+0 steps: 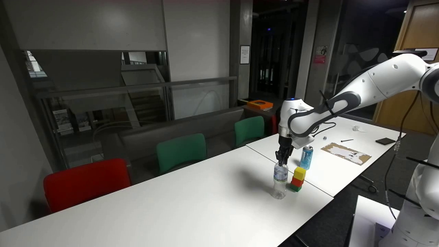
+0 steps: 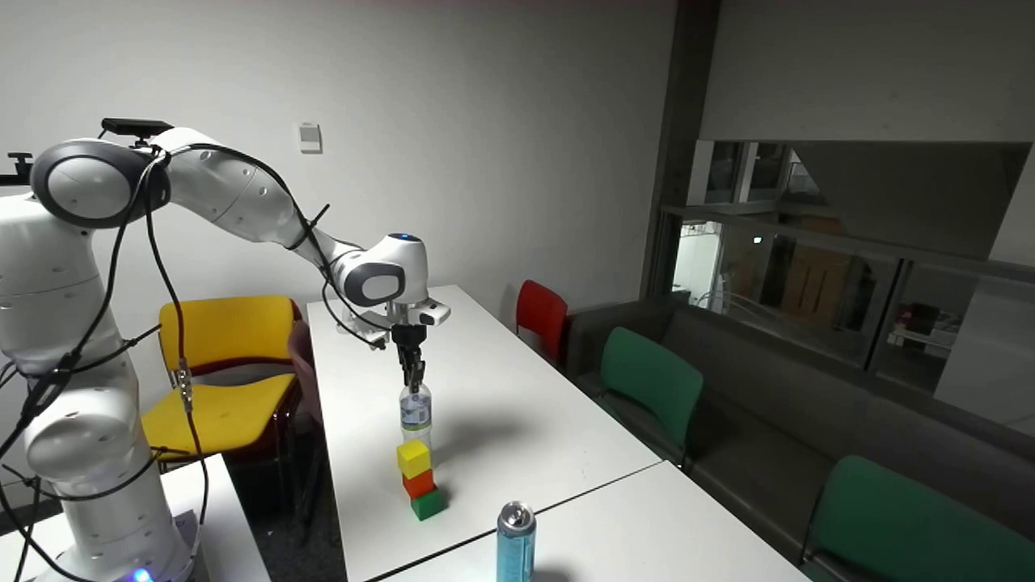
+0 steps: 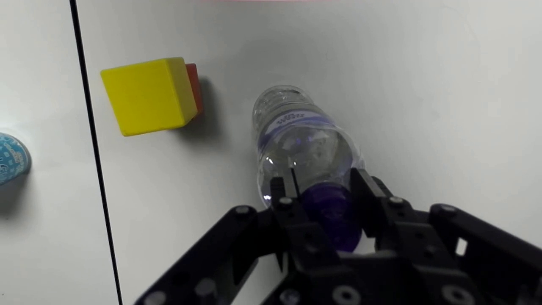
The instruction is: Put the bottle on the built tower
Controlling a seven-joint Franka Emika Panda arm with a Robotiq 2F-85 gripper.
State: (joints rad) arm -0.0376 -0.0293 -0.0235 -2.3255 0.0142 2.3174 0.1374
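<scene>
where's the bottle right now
In the wrist view, the bottle is near the middle, right of the yellow-topped block tower, with its purple cap between the fingertips of the hand.

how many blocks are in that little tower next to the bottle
3: the yellow block on top, the red block in the middle, the green block at the bottom. None looks hidden.

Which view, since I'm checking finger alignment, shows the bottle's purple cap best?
The wrist view: the purple cap shows large, between the fingers of the gripper. Both exterior views show the bottle upright, but its cap cannot be made out.
</scene>
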